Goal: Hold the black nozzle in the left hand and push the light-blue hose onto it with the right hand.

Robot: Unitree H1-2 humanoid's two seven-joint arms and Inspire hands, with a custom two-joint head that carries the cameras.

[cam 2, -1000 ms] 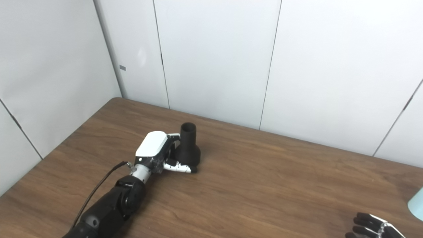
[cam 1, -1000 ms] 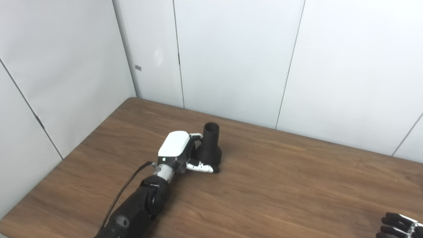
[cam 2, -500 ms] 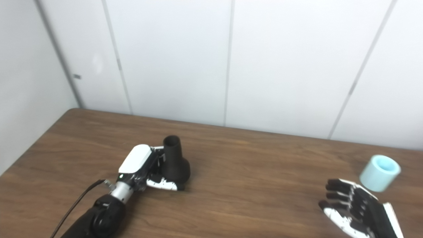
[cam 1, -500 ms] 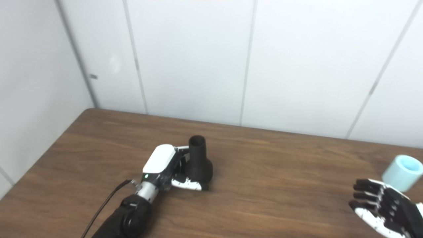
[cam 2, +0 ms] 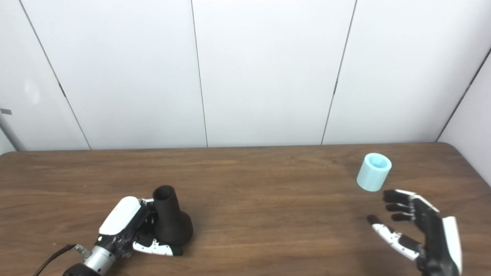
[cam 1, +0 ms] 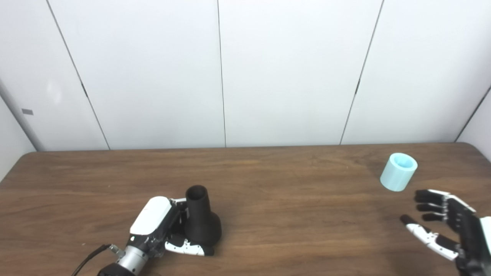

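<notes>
The left robot hand is wrapped around the black nozzle, which stands upright on the tabletop at the near left, wide base down and narrow neck with its open mouth pointing up. The fingers curl around the flared base and the thumb lies along the near side, so the hold looks set, though the nozzle rests on the wood and is not lifted.

Over on the right, the light-blue hose, a short stubby tube, stands on end toward the far right of the tabletop, well apart from the nozzle. The right robot hand is near it on the near side, fingers spread and empty, palm turned toward the hose but not touching it.

So I would say the holding half is done and the reach for the hose is the step in hand. Next, the right robot hand needs to move in farther, close around the hose's wall without tipping it, then carry it left across the tabletop and line its bore up with the nozzle's neck before pushing down.
</notes>
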